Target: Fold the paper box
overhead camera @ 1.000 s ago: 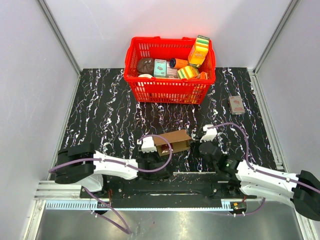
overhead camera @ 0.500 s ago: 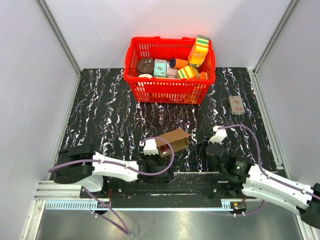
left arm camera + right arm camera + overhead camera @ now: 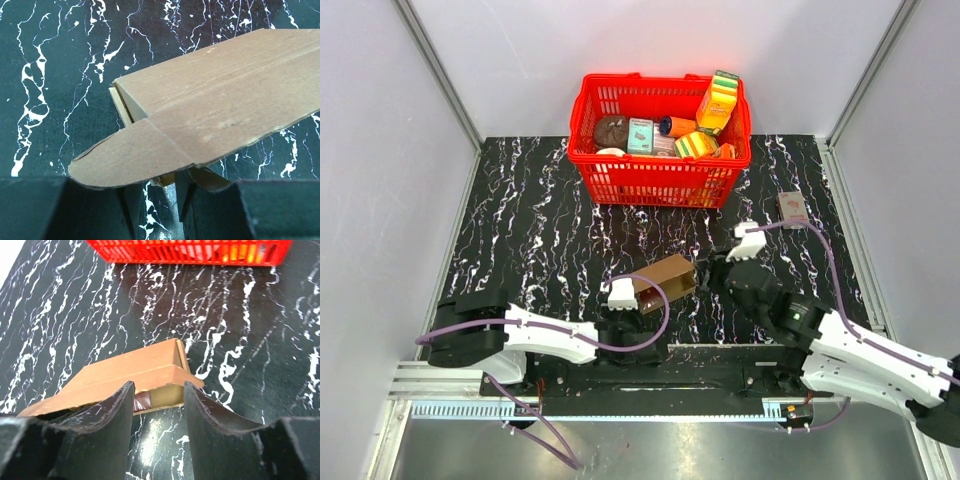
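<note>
Right pincer (image 3: 158, 390) stands open just before the end edge of the paper box (image 3: 132, 367), left pincer (image 3: 155, 202) under its flap with grip unclear, red basket (image 3: 185, 252) well apart.

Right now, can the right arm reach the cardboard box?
Probably yes. The right gripper is open and faces one end of the box, with nothing between them. The left gripper is at the box's other end, out of its way.
</note>
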`<state>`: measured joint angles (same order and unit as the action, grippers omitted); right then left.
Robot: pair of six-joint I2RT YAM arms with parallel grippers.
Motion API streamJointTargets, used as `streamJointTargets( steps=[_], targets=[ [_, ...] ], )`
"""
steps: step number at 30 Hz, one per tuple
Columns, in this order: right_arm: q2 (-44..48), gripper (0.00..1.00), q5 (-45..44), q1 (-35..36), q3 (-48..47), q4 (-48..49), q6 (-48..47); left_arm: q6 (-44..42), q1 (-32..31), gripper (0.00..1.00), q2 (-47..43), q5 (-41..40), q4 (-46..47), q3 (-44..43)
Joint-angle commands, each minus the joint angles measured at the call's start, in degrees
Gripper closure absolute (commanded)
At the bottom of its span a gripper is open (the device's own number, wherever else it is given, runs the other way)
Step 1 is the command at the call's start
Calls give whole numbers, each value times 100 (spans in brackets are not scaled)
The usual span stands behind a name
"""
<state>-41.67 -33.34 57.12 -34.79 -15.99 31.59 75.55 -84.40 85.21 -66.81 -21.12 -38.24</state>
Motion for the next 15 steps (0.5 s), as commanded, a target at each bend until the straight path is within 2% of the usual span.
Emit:
streamJointTargets(
  steps=[1, 6, 15],
  targets=[
    [-648, 48, 626, 45, -335, 1087, -874, 48, -68, 66, -57, 10, -14, -201],
    [-1526, 45, 1180, 45, -441, 1457, -1147, -110, -120, 65, -75, -25, -14, -307],
    [-1950, 43, 1392, 45, -415, 1836, -1147, -234, -200, 61, -127, -61, -14, -456]
  ],
)
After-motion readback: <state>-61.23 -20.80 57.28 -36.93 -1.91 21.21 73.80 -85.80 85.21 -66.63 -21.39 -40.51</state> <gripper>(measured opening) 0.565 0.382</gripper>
